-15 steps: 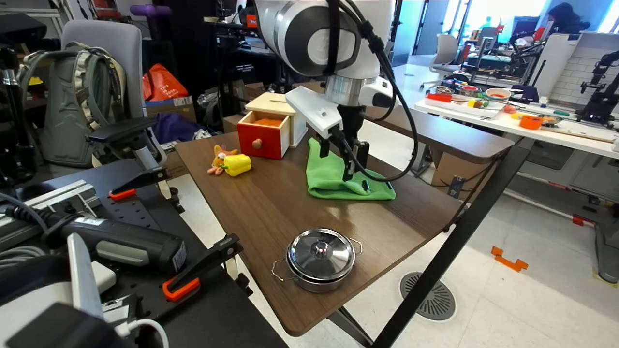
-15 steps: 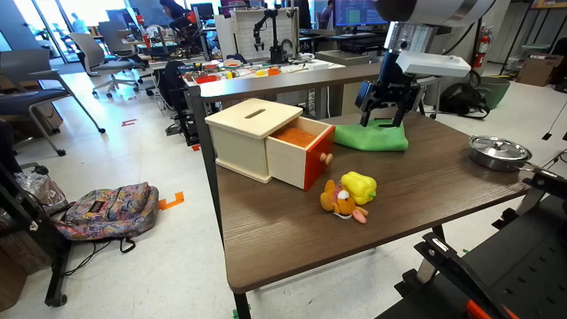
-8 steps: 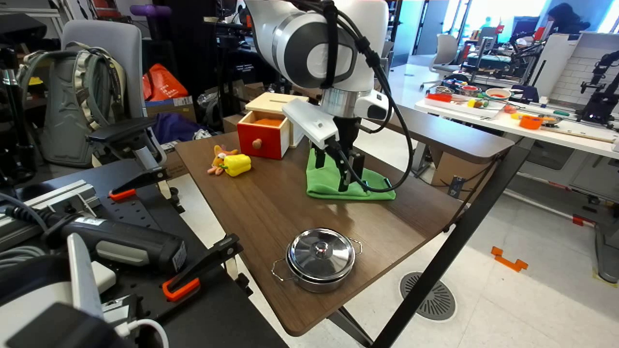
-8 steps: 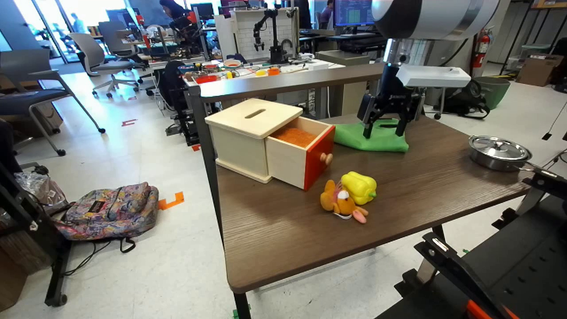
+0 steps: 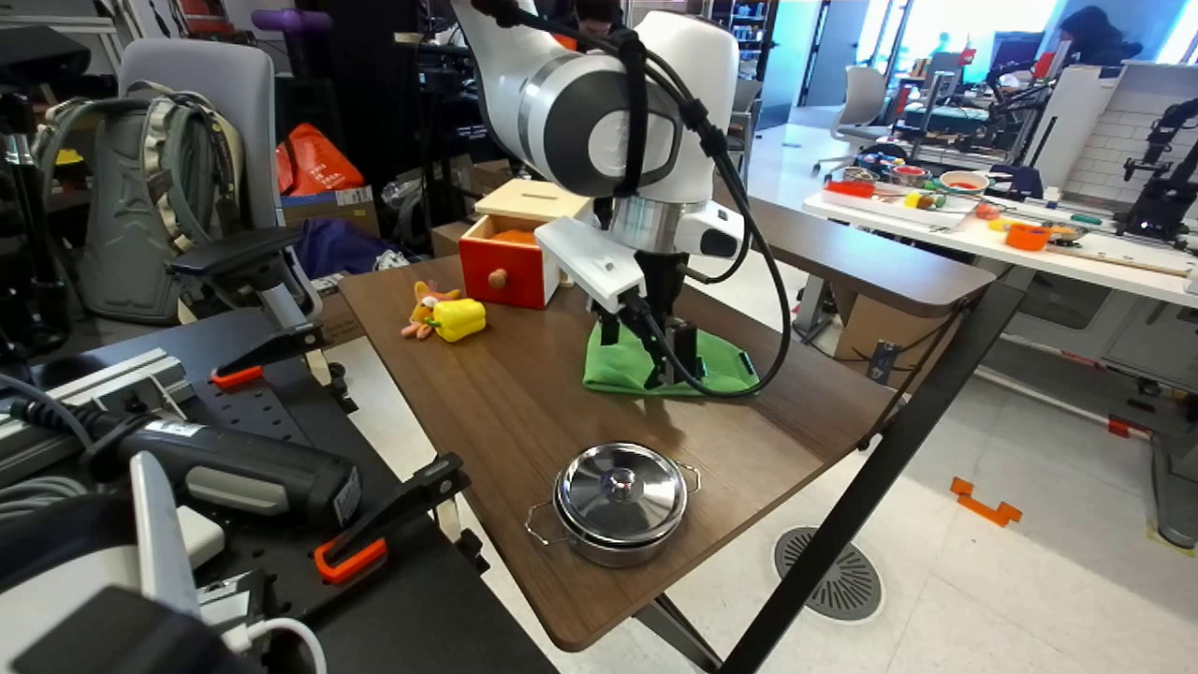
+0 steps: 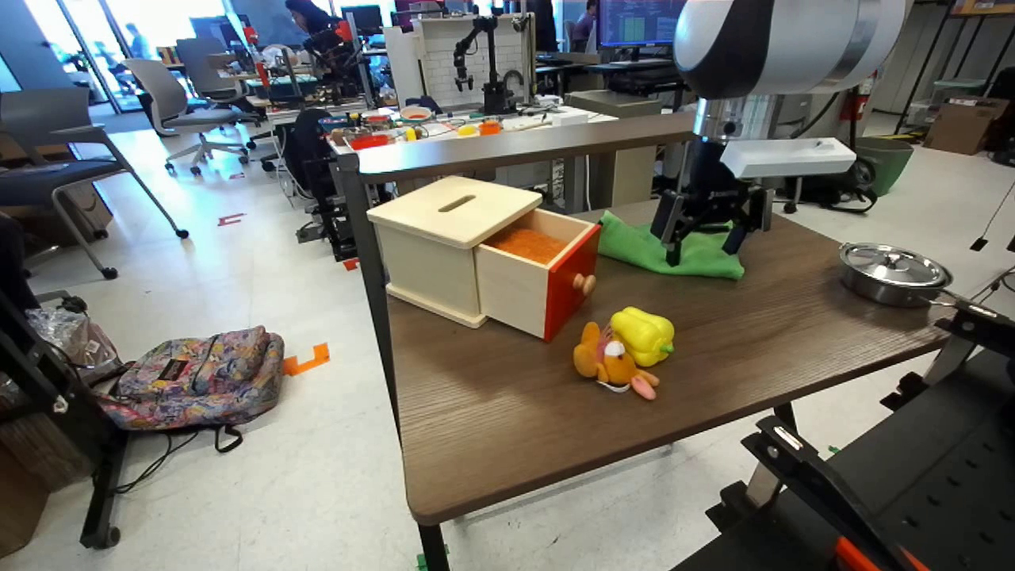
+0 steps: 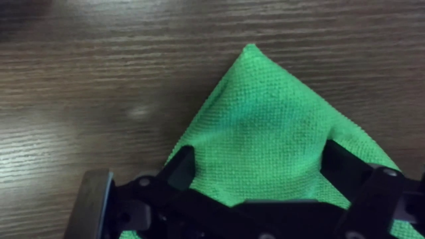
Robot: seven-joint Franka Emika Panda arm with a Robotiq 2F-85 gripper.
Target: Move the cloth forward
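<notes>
The green cloth [image 5: 725, 365] lies folded on the brown table in both exterior views, also here [image 6: 630, 242]. In the wrist view a pointed corner of the cloth [image 7: 262, 83] reaches past the fingertips. My gripper [image 5: 632, 360] points down onto the cloth near its edge on the pot's side. It also shows in an exterior view [image 6: 702, 252]. In the wrist view my gripper [image 7: 259, 154] is open, jaws wide apart, with cloth spread between them. The fingertips [image 7: 186, 159] touch the cloth, which creases beside them. Part of the cloth is hidden beneath the gripper.
A lidded steel pot [image 5: 620, 496] stands towards the table's end. A wooden box with an open red drawer [image 6: 571, 281] stands beside the cloth. A yellow toy pepper [image 6: 642, 335] and an orange toy [image 6: 607, 361] lie near the drawer. A raised shelf [image 5: 870, 248] runs along one side.
My gripper has come down onto the cloth and shifted towards the pot's side. The cloth has slid slightly the same way and wrinkled. The jaws stay apart.
</notes>
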